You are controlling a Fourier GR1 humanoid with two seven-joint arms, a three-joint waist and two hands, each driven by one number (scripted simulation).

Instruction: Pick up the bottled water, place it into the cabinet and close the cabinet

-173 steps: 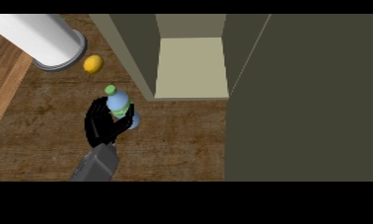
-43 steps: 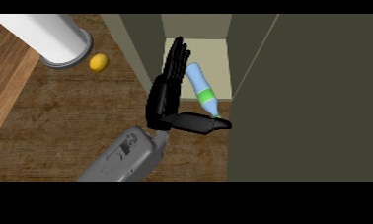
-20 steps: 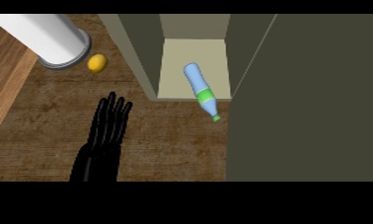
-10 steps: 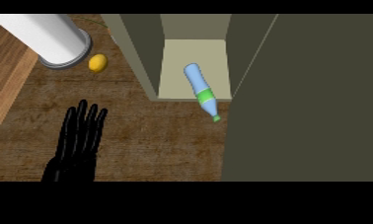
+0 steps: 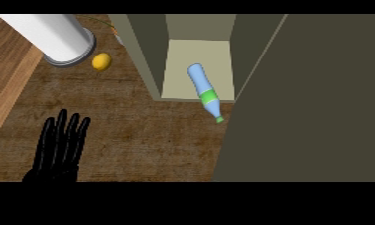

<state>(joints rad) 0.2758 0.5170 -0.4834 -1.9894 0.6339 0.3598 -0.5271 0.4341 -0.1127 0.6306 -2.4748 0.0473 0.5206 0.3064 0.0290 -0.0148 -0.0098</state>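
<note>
The bottled water (image 5: 201, 86), pale blue with a green label and cap, lies on its side on the cabinet's light shelf (image 5: 187, 53). Its cap end pokes out over the shelf's front edge toward me. The cabinet door (image 5: 307, 110) stands open as a wide dark panel at the right. My left hand (image 5: 62, 144) is low at the left over the wooden counter, fingers straight and holding nothing, well apart from the bottle. The right hand does not show.
A white cylinder (image 5: 55, 38) stands at the upper left with a yellow lemon (image 5: 101, 61) beside it. The cabinet's left wall (image 5: 139, 55) rises between the lemon and the shelf. A lighter strip of counter (image 5: 15, 80) runs along the left edge.
My left hand let go of the bottle inside the cabinet and has drawn back down and to the left. The bottle stays lying on the shelf.
</note>
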